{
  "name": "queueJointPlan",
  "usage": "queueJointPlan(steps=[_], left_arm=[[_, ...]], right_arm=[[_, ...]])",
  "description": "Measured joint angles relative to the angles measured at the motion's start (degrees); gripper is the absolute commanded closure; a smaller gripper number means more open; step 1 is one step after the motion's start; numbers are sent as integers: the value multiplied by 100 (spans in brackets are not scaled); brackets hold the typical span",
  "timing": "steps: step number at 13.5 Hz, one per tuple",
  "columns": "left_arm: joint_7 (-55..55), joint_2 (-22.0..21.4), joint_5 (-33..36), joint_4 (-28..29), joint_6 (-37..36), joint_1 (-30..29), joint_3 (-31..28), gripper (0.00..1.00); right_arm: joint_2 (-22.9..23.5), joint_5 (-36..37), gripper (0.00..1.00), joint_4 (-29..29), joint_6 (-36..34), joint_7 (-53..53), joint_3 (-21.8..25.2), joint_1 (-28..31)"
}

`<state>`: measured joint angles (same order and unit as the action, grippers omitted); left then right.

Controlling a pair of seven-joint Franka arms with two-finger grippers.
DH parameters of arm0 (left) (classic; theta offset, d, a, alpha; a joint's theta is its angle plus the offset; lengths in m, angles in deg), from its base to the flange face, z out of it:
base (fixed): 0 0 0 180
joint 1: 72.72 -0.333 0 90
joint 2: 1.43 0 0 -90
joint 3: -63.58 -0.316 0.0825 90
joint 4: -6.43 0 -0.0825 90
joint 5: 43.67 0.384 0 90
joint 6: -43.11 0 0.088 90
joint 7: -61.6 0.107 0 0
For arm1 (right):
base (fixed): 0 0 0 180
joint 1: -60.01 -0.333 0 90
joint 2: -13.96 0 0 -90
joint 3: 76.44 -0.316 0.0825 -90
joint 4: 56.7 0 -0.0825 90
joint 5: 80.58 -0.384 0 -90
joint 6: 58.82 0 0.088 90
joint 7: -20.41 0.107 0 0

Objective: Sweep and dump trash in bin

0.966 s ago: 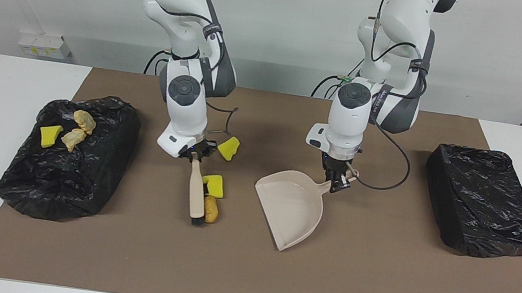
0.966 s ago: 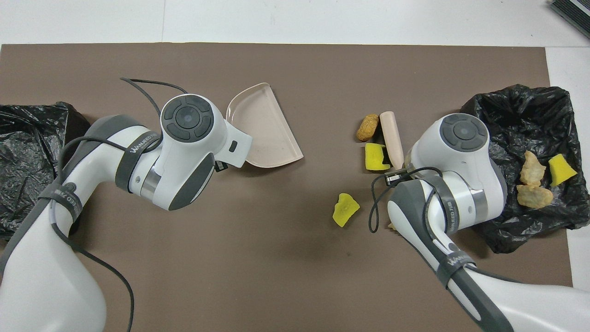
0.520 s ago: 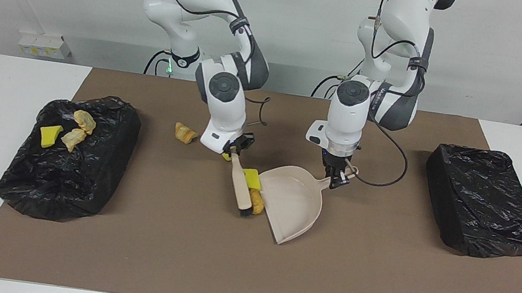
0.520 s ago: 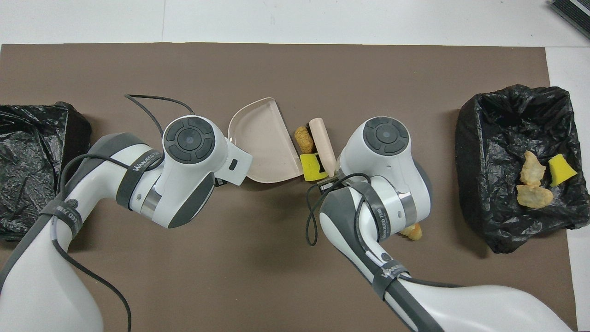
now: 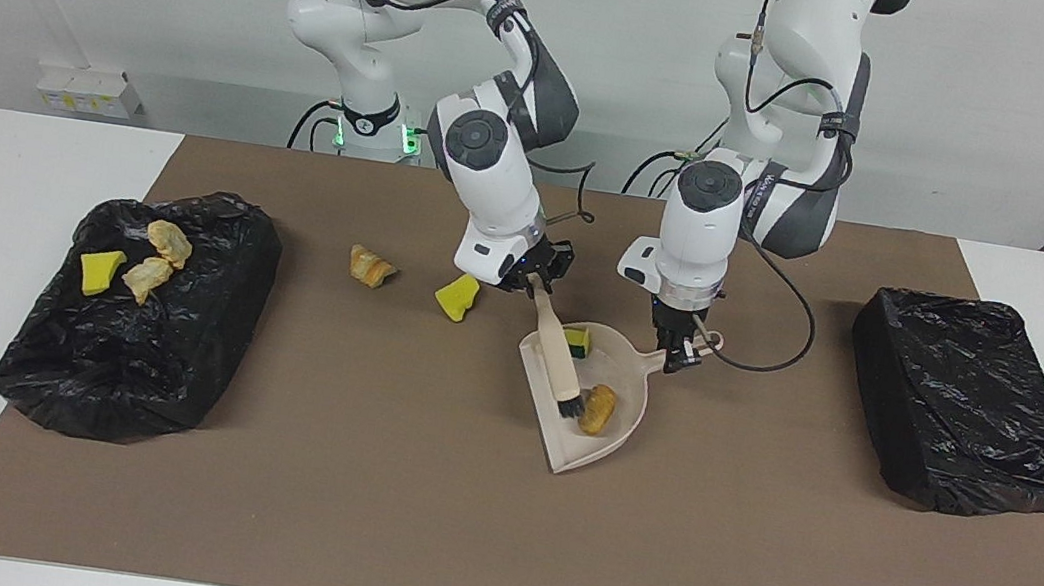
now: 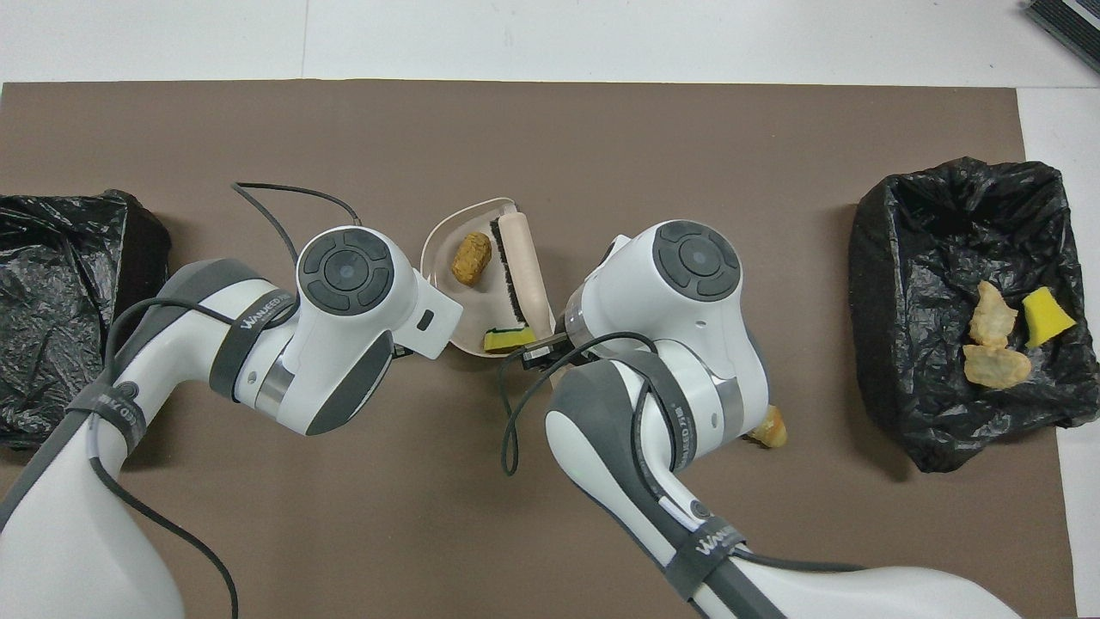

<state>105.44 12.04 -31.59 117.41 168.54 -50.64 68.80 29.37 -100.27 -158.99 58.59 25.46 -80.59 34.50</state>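
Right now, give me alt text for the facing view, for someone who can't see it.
The right gripper holds a brush over the dustpan, which the left gripper holds by its handle; a yellow sponge chunk and a tan lump lie in it. Two scraps remain on the mat; three lie in the black bin.

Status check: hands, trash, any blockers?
Right hand gripping brush, left hand gripping dustpan. Two scraps in pan, two on mat, three in bin. Nothing blocking.

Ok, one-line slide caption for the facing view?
Right gripper sweeps brush into dustpan held by left gripper, with two scraps inside.
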Motion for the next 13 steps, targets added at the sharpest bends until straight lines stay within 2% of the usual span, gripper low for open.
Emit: queueJointPlan(steps=[4,6,10,13], left_arm=[[12,-6,0,13,0,0,-1,100],[13,-7,0,17,0,0,-1,100],[23,-9,0,19,0,0,-1,100],[36,-12,0,20,0,-1,-1,100]], right_arm=[[-587,23,100,27,-1311,-14,46,653],[-835,259,100,-156,-1850,-4,79,900],[-1255,765,100,-799,-2183,782,95,1020],[-1956,1103,100,-1635,-2300,1126,95,1246]])
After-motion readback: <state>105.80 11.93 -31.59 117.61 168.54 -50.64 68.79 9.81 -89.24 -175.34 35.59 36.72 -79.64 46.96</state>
